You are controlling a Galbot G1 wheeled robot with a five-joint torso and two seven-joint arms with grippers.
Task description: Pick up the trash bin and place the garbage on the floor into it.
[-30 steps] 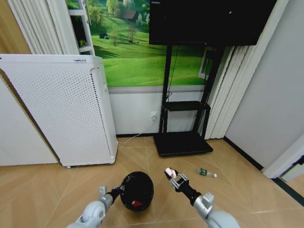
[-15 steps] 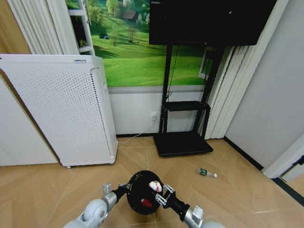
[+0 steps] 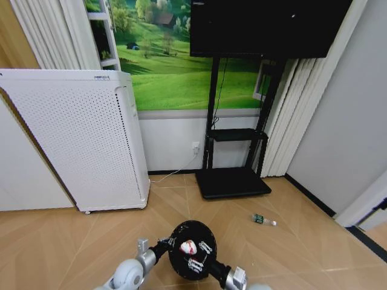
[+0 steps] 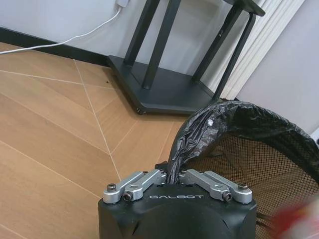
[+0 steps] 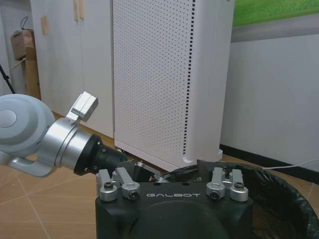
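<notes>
The black trash bin (image 3: 195,270) hangs low over the parquet floor (image 3: 290,248), its mouth turned up toward me. My left gripper (image 3: 164,246) is shut on the bin's near-left rim, pinching the black liner (image 4: 199,124) between its fingers (image 4: 172,174). My right gripper (image 3: 198,256) reaches over the bin's mouth from the near side, jaws spread wide (image 5: 170,175) with nothing between them. One red-and-white piece of garbage (image 3: 188,246) sits just past its fingertips inside the bin's rim; it is a red blur (image 4: 294,219) in the left wrist view. A small clear bottle (image 3: 263,220) lies on the floor to the right.
A tall white perforated appliance (image 3: 84,139) stands at the back left. The black TV stand's flat base (image 3: 233,181) sits against the wall behind the bin, a white cable (image 3: 172,174) beside it. A dark skirting strip (image 3: 311,196) runs along the right wall.
The right gripper swung left from beside the bin to over its mouth, carrying the red-and-white piece, then opened. The left gripper shifted the bin slightly to the right.
</notes>
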